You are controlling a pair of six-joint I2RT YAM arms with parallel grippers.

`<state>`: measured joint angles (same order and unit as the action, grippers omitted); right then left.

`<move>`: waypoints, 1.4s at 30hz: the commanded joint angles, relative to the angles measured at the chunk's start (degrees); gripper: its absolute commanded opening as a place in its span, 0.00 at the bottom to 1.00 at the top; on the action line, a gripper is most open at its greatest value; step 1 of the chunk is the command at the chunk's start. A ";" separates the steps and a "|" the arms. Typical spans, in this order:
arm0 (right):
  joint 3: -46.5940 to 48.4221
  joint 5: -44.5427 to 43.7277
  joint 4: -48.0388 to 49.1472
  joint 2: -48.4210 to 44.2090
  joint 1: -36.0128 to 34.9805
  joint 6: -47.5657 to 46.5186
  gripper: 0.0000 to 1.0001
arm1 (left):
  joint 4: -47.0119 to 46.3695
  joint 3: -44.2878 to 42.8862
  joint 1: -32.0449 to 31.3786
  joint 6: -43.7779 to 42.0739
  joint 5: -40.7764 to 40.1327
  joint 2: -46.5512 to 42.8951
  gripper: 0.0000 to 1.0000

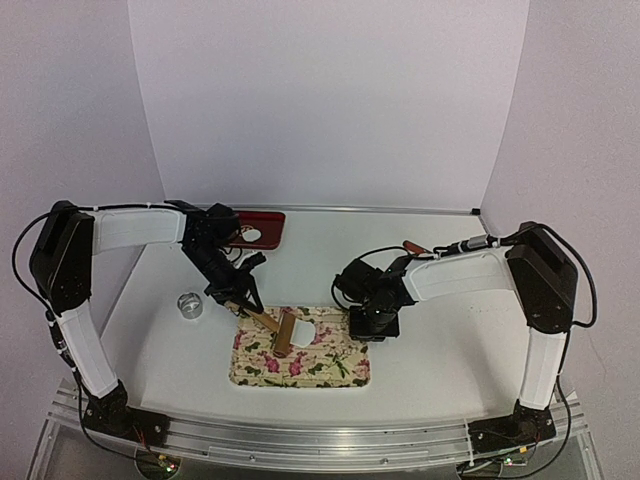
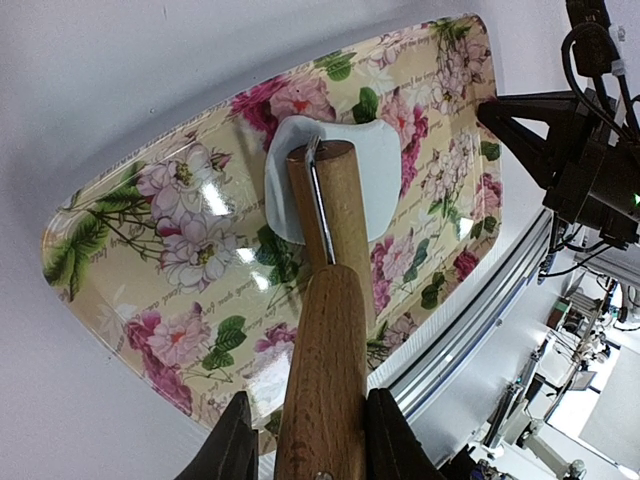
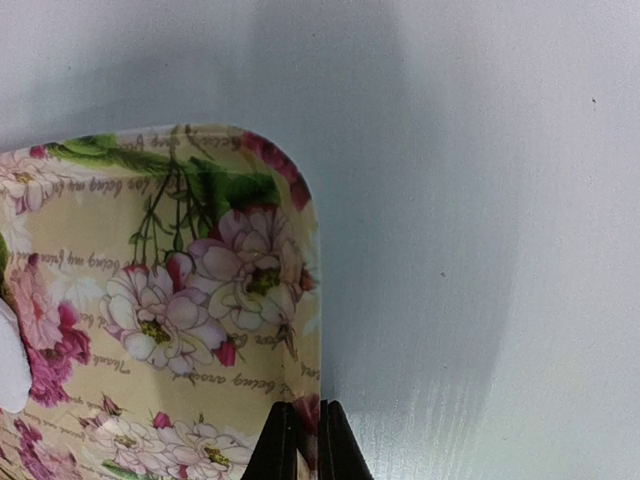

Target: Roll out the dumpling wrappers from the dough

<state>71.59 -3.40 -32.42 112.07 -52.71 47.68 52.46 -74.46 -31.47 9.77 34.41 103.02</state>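
Dumpling wrappers are scarce from the top camera: only one small white round (image 1: pixel 252 236), apparently a cut wrapper, lies on the red tray (image 1: pixel 272 221) at the back of the table (image 1: pixel 450 340), well apart from the work. The dough sheet (image 1: pixel 326 327) lies near the middle of the floral tray (image 1: pixel 300 384), with the metal ring cutter (image 1: pixel 190 305) on the table to the left of it. The left gripper (image 1: pixel 240 298) carries the rolling pin (image 1: pixel 279 331), whose roller lies across the dough's middle. The right gripper (image 1: pixel 368 326) sits at the tray's far right corner. From the left wrist camera, the fingers (image 2: pixel 236 446) are clamped on the pin's wooden handle (image 2: pixel 325 370), and the roller (image 2: pixel 338 205) covers only the middle of the dough (image 2: pixel 385 165), which looks uneven and lobed at its edges. To roll well, I would press down evenly and push the roller right across the sheet, then work the thicker edges, keeping the handle low so the roller lies flat and does not dig in at one end. From the right wrist camera, the right claw (image 3: pixel 300 432) is closed to a sliver at the tray's rim (image 3: pixel 312 300). I cannot tell whether it pinches the rim or only presses on it. That bracing matters, since the pin's push would otherwise slide the tray. A sliver of dough (image 3: pixel 8 365) shows at the left edge.
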 commanded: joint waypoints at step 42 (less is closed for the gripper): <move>-0.32 -2.49 -4.36 1.45 -0.20 -0.04 0.00 | 5.08 9.85 6.50 0.07 -15.16 -3.18 0.00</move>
<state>71.61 -3.36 -31.99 112.14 -52.71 47.83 52.09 -67.88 -25.19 8.47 34.24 98.19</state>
